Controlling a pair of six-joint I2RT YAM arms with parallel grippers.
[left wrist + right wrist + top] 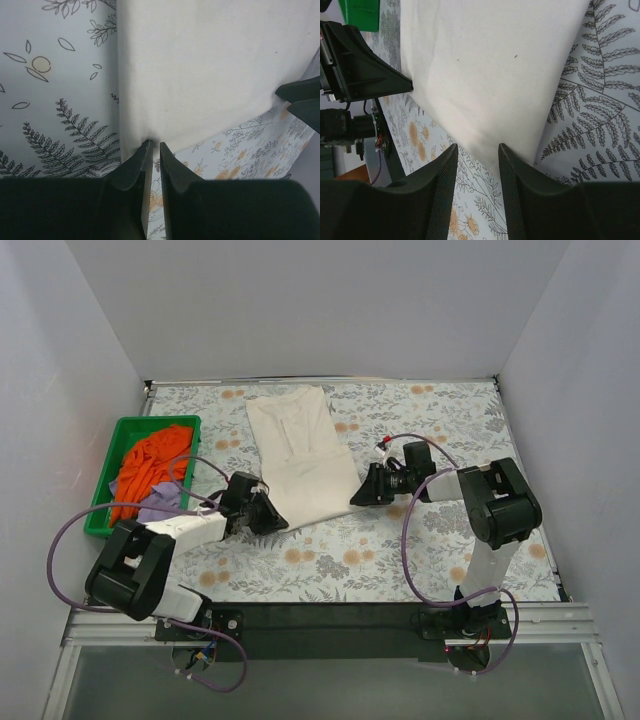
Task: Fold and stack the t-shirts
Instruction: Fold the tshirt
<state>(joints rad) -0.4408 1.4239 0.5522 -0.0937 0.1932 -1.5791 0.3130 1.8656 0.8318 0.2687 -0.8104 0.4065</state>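
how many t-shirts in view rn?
3: cream t-shirt flat at centre; orange t-shirt and lavender t-shirt bunched in the green tray, left. More may be buried there.

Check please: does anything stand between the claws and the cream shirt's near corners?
Nothing visible does. The left claw has its tips right at the near left corner of the cream shirt, and the right claw stands open with the near right corner between its fingers.

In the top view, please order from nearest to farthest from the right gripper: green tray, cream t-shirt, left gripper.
From the right gripper:
1. cream t-shirt, at its fingertips.
2. left gripper, at the shirt's other near corner.
3. green tray, far left.
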